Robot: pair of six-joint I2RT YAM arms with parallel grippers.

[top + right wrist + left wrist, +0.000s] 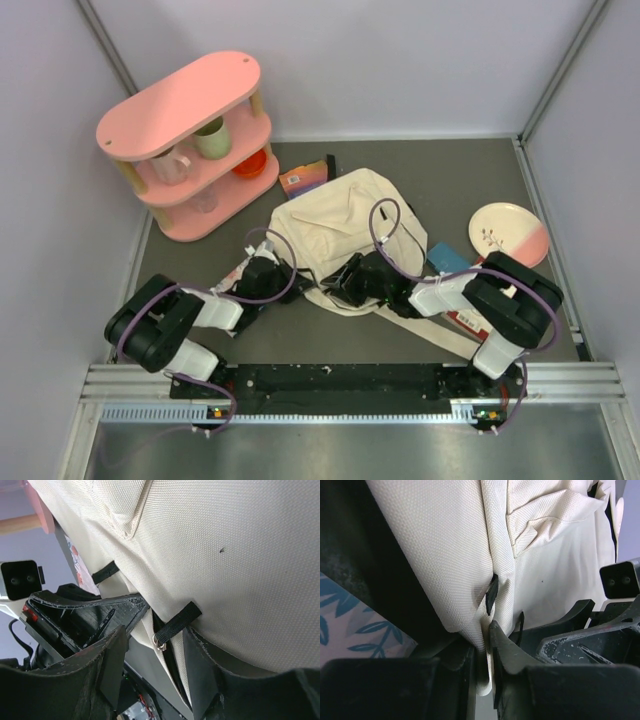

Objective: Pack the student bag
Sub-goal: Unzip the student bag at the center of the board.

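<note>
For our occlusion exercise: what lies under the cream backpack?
An orange book pokes out beyond the backpack, a blue item at its right edge. Whatever else lies beneath is covered.

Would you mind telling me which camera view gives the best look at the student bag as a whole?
The top external view: it shows nearly the whole student bag, its outline and a strap. The left wrist shows only close-up canvas and a pocket flap; the right wrist only canvas and a black loop.

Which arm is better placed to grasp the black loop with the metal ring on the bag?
Right. The right end effector is open around the black loop; the left end effector is shut on an edge of the bag.
</note>
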